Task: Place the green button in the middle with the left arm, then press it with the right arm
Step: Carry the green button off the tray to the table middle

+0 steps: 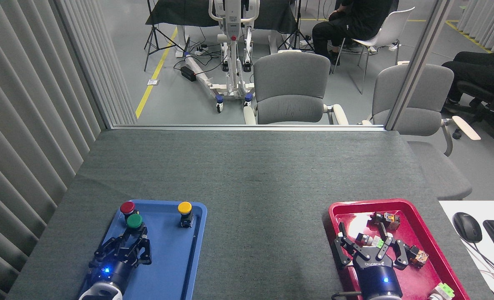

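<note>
Fingers of the left gripper [133, 238] clamp the green button [134, 222] (right gripper [369, 245] spread).

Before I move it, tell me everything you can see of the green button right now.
The green button has a round, dark-green domed cap, smooth and plastic-looking, on a short black body that is mostly hidden. It stands roughly upright over the blue tray, at its far left part, just in front of the red button, the two caps nearly overlapping in this view. The left pincer has its black fingers closed around the body below the cap. Whether it is lifted off the tray cannot be told.
</note>
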